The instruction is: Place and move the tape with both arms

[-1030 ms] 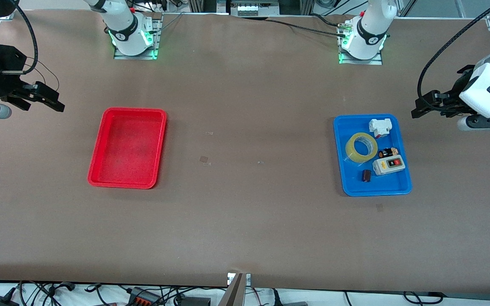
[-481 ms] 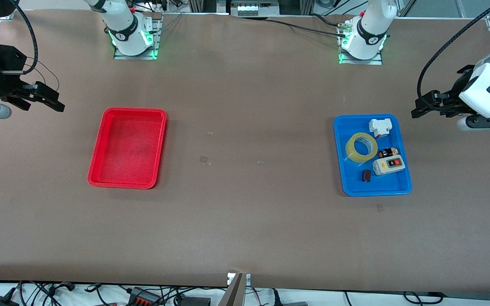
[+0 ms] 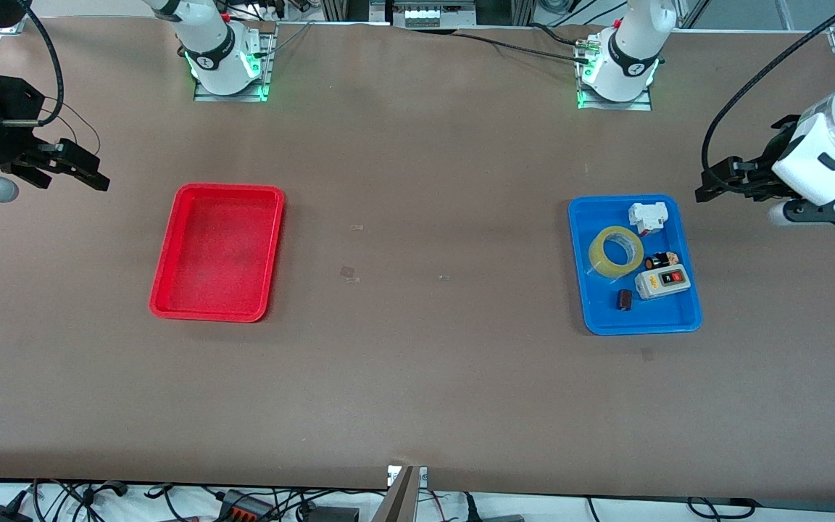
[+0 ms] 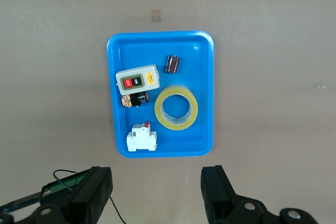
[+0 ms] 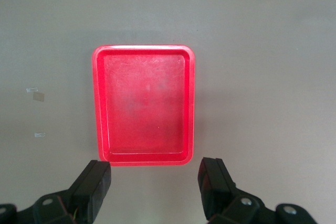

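The tape is a yellowish ring lying flat in the blue tray toward the left arm's end of the table. The left wrist view shows the tape in the middle of the blue tray. My left gripper hangs open in the air over bare table beside that tray, holding nothing. Its jaws stand wide apart. My right gripper is open and empty too, over the table beside the red tray, and waits there. In the right wrist view the right gripper stands by the red tray.
Sharing the blue tray with the tape are a grey switch box with red and black buttons, a white breaker, a small black cylinder and a small dark block. The red tray holds nothing.
The left arm has shifted slightly. The right arm and the objects have not moved.
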